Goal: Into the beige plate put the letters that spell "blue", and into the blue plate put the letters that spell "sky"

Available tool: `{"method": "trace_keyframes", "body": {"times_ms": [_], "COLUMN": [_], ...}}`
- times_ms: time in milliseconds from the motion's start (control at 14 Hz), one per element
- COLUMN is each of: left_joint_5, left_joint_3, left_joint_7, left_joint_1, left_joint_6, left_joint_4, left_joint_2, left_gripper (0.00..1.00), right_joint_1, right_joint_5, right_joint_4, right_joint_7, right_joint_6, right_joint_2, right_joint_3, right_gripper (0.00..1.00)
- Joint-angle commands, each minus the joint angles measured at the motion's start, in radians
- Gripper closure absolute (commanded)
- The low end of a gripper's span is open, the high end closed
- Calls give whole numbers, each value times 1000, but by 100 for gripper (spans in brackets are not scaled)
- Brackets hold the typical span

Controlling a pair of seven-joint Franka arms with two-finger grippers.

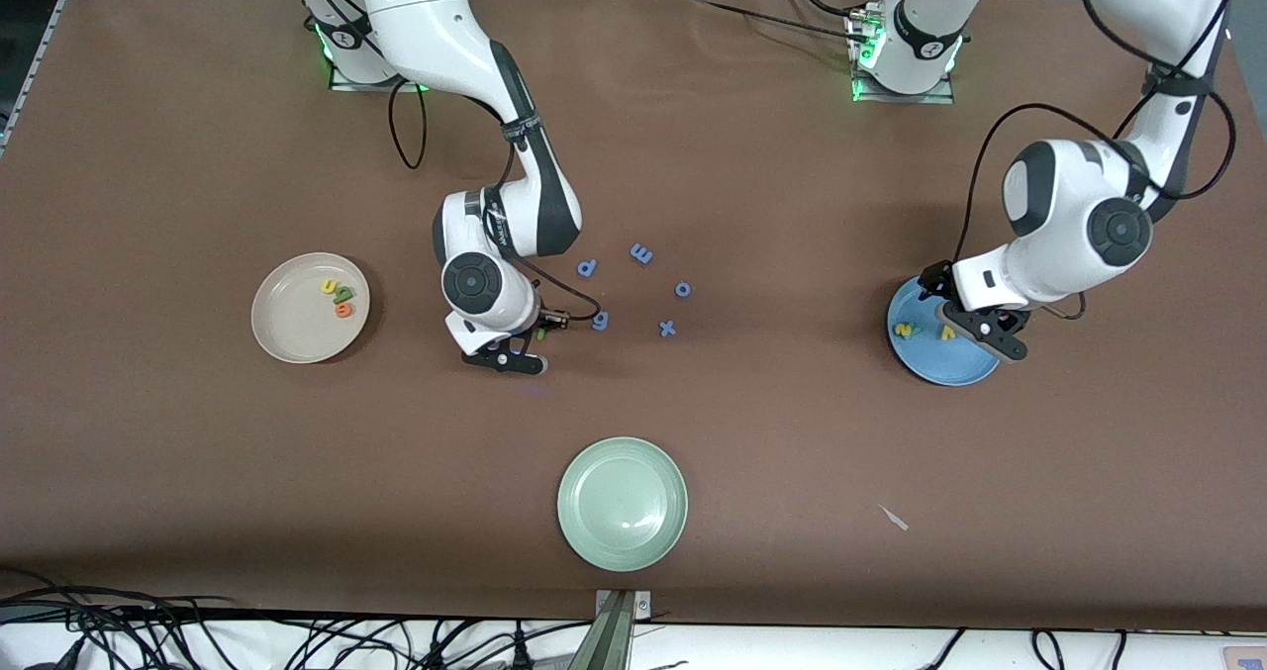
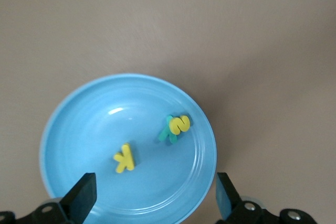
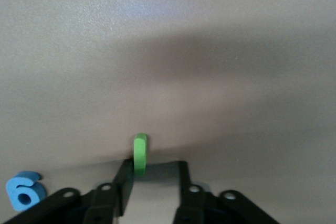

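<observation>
The beige plate (image 1: 287,338) lies toward the right arm's end and holds the yellow u (image 1: 325,286), dark green b (image 1: 343,294) and orange e (image 1: 343,310). The thin green l (image 3: 140,153) stands on edge on the table. It touches the tip of one finger (image 3: 124,182) of my right gripper (image 3: 155,165), whose other finger stands apart, so the narrowed jaws are still open. The blue plate (image 2: 79,129) holds a yellow k (image 2: 125,158) and a yellow s (image 2: 181,124) lying on the teal y (image 2: 167,134). My left gripper (image 2: 155,190) hovers open over that plate (image 1: 940,365).
Several periwinkle letters lie beside the right gripper (image 1: 510,358), among them a g (image 1: 600,321), an x (image 1: 667,329) and an o (image 1: 682,289). A pale green plate (image 1: 622,502) sits nearer the front camera. A white scrap (image 1: 894,518) lies toward the left arm's end.
</observation>
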State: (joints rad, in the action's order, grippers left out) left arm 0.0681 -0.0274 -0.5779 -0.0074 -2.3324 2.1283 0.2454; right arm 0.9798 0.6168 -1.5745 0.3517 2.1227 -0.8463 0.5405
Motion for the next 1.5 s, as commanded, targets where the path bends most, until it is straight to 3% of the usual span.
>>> {"method": "trace_keyframes", "body": {"times_ms": [0,214,641,855,1140,1425], "left_joint_5": [-18,-18,-83,-85,-87,-106], "left_joint_3": [-8,-8,-14,-11,-11,-26], "left_joint_7": [3,7,131,190,332,397], "left_joint_1": [3,0,-5,-6,-6,-8], "left_joint_6": [46,210,667,813,964,963], "left_joint_4": [36,-25,-367,-467,-557,-573], "left_joint_2": [-125,-201,-201,-241,-275,-267], "left_gripper": [0,0,0,0,0,0], "right_joint_1": [-15,-15,-18,-50,-150,-237], "right_joint_5": [24,21,8,6,3,0], "right_joint_4": [25,25,15,-34,-82,-87], "right_joint_7": [3,1,-293,-394,-511,-572], "right_joint_6": [-7,-27,-403,-471,-492,-506], "right_joint_2": [-14,4,56,55,49,39], "right_joint_3": [-5,19,306,377,389,389], "right_gripper": [100,100,100,100,100,100]}}
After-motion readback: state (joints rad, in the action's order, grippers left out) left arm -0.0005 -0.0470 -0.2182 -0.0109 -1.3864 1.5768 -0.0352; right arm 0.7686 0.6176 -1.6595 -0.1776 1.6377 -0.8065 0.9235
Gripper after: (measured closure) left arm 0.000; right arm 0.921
